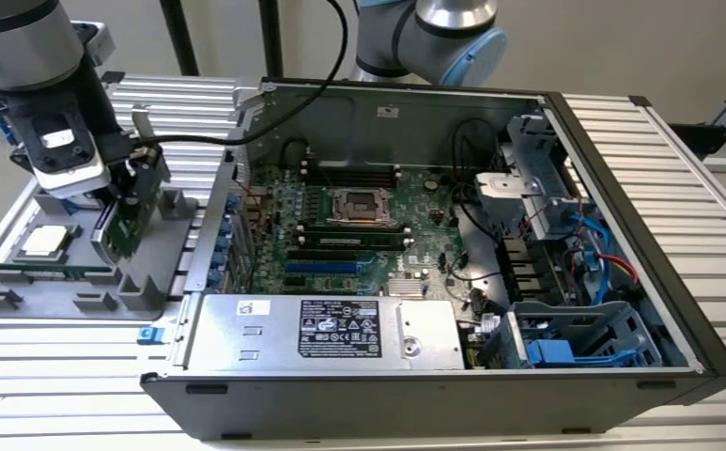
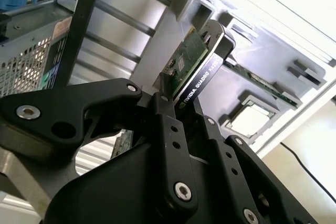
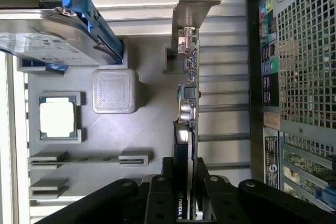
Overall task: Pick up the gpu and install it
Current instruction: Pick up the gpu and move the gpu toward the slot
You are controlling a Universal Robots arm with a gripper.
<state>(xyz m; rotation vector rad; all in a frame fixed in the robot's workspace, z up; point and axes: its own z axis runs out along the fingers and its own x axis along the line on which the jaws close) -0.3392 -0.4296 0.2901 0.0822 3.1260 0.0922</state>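
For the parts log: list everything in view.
table: 1, silver, under everything
computer case: 1, dark, open, on table
motherboard: 1, green, inside case
power supply: 1, silver, inside case
parts tray: 1, grey, exterior view's left of case
gpu: 1, green, silver bracket, upright at tray
processor chip: 1, silver, in tray
memory stick: 1, green, in tray
hard drive: 1, silver, blue tabs, in tray
arm: 2, grey, one above tray, one behind case
gripper: 1, black, shut on gpu
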